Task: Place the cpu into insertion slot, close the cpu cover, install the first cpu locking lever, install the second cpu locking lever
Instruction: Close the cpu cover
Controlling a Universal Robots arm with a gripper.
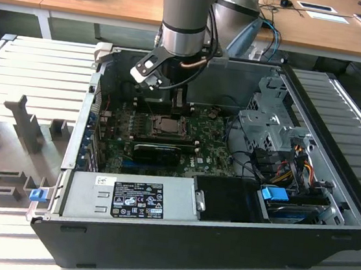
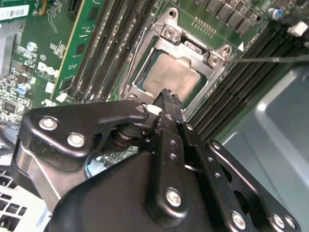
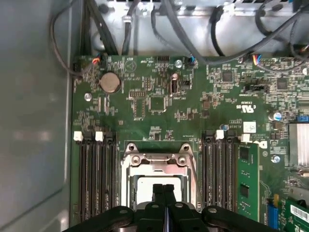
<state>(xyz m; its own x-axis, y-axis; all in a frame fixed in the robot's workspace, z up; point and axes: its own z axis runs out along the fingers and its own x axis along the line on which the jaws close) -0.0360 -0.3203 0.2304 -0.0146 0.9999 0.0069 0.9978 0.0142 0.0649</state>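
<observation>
My exterior view looks down at an angle from beyond the power-supply edge of the computer case (image 1: pixel 155 243), far enough back to take in the whole case and the counter (image 1: pixel 38 67). My first wrist view faces straight down on the motherboard (image 3: pixel 159 96) from close above. My second wrist view peers obliquely past the end effector (image 2: pixel 167 95), nearer still. All three share the insertion slot (image 1: pixel 166 125) and the memory slots (image 3: pixel 96 179) flanking it.

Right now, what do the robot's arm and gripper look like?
The arm is a grey metal cylinder with a pale blue band. The gripper is black link plates with silver screws, ending in two slim black fingers. A copper-coloured cable loops at its wrist.
</observation>
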